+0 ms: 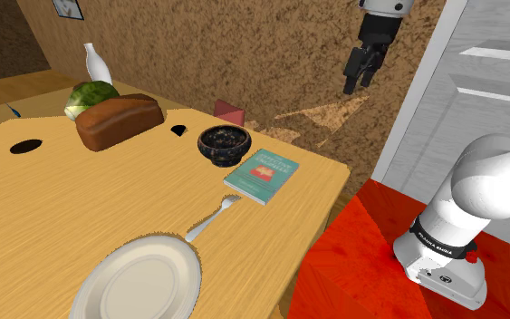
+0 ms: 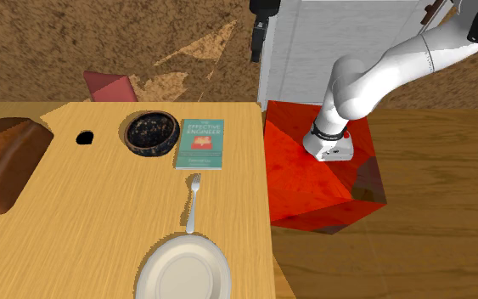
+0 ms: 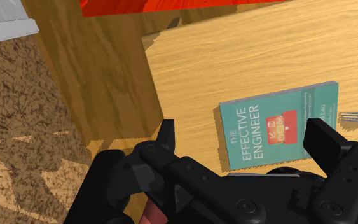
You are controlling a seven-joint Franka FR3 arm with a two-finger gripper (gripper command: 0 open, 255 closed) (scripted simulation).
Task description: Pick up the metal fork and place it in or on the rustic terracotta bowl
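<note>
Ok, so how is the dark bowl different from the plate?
The bowl is dark and speckled; the plate is plain cream. The bowl is deep and smaller across; the plate is flat and wider. The bowl sits beside the teal book; the plate lies by the handle end of the fork. Both are round, empty, and on the wooden table.

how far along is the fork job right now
Nothing looks done: the fork lies flat on the table between the plate and the book, outside the dark bowl. In hand: nothing; the claw hangs open, high up, well away from the fork. Left: reach down, grasp the fork, carry it to the bowl.
</note>
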